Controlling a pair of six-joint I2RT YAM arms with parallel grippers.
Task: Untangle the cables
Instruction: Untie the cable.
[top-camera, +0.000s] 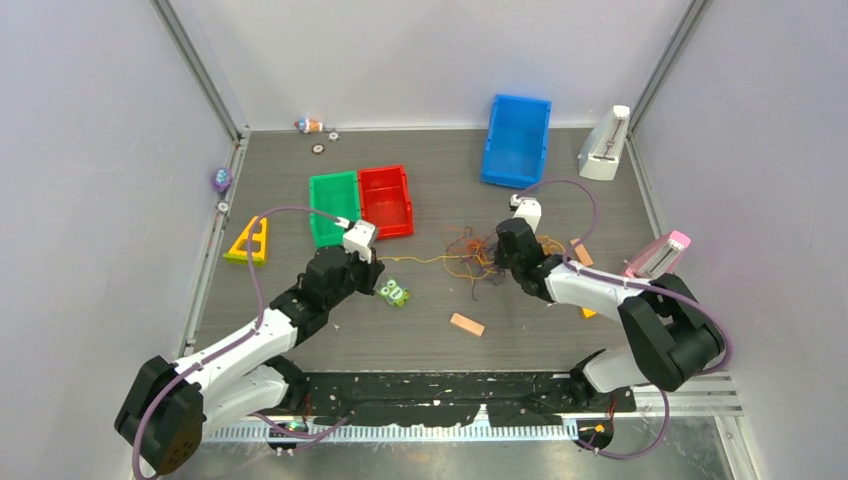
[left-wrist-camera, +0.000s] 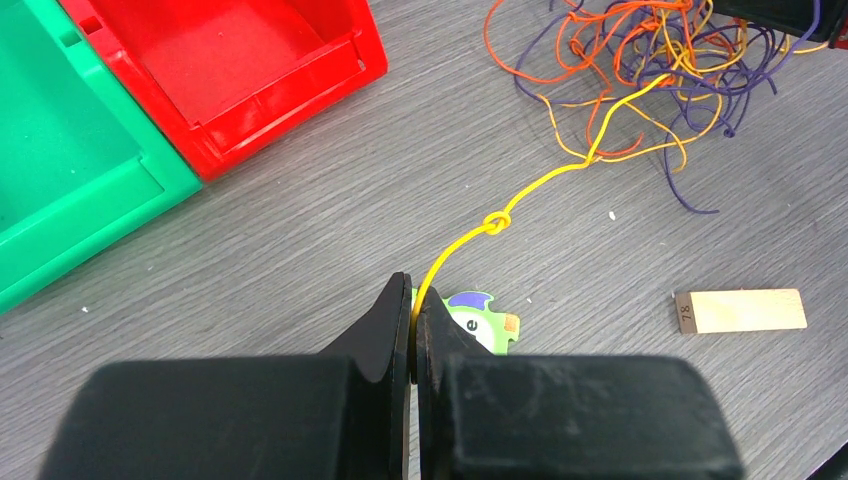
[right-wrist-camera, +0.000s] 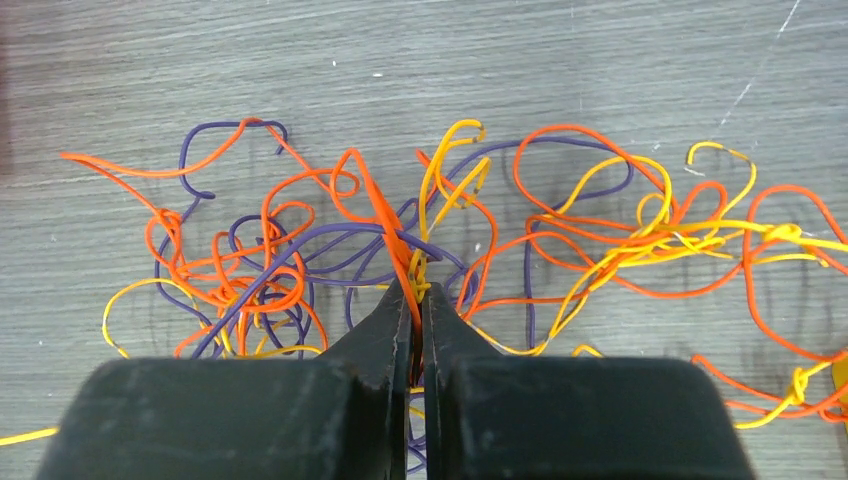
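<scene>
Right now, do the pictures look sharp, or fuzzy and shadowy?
Right wrist: the cables look crisp, with soft shadows under their loops. Left wrist: the yellow cable is sharp; the left gripper is a dark blob. Top external: even light, but the cables are too small to sort.

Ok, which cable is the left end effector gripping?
The yellow cable with a knot midway, the only one running out of the tangle to the left end effector.

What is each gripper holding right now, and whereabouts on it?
The left gripper pinches the yellow cable stretching from the tangle, just past its knot. The right gripper pinches orange and yellow strands mid-tangle.
</scene>
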